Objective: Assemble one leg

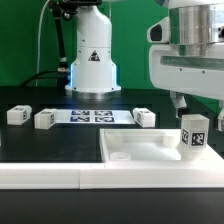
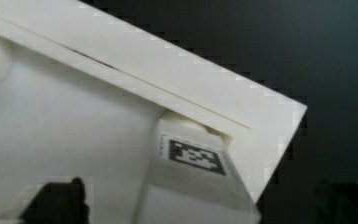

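Observation:
A leg [image 1: 192,135], a small white block with a black-and-white tag, stands upright on the corner of the large flat white square part [image 1: 135,152] at the exterior view's right. My gripper [image 1: 193,104] hangs just above this leg. In the wrist view the leg [image 2: 197,153] lies between my two dark fingertips [image 2: 55,202], which stand wide apart, so the gripper [image 2: 201,205] is open and holds nothing. The square part's raised rim [image 2: 158,70] runs diagonally past the leg. Three more legs lie on the black table: two at the left [image 1: 17,116] [image 1: 45,119] and one at the middle right [image 1: 145,117].
The marker board [image 1: 92,115] lies flat on the table in front of the robot's white base [image 1: 92,60]. A white ledge [image 1: 40,172] runs along the front, to the left of the square part.

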Motion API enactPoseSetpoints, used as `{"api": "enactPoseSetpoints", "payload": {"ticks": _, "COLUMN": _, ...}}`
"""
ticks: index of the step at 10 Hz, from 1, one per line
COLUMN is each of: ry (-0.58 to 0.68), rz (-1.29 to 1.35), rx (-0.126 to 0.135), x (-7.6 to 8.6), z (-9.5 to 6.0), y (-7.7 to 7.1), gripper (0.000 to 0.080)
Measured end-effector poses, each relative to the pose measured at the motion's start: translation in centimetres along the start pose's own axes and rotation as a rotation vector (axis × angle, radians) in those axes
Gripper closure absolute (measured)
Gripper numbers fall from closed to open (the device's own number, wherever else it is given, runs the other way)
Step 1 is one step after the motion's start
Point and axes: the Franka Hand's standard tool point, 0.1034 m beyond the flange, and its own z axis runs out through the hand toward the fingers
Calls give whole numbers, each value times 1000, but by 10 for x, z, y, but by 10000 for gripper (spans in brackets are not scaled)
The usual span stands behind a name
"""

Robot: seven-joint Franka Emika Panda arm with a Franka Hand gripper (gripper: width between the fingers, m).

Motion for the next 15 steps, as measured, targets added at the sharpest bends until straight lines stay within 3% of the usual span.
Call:
{"api": "enactPoseSetpoints", "payload": {"ticks": 8, "ry": 60, "rz": -871, "rx": -103, "x": 4, "z": 0, "y": 3, "gripper": 151}}
{"api": "enactPoseSetpoints", "payload": {"ticks": 11, "ry": 54, "rz": -950, "rx": -108, "x": 9, "z": 0, "y": 6, "gripper": 151}}
{"api": "enactPoseSetpoints", "payload": {"ticks": 12, "ry": 54, "rz": -950, "rx": -108, "x": 8, "z": 0, "y": 6, "gripper": 280}}
{"api": "enactPoseSetpoints", "payload": {"ticks": 13, "ry": 54, "rz": -950, "rx": -108, "x": 9, "z": 0, "y": 6, "gripper": 280}}
{"api": "enactPoseSetpoints", "payload": {"ticks": 15, "ry": 54, "rz": -947, "rx": -108, "x": 8, "z": 0, "y": 6, "gripper": 509}}
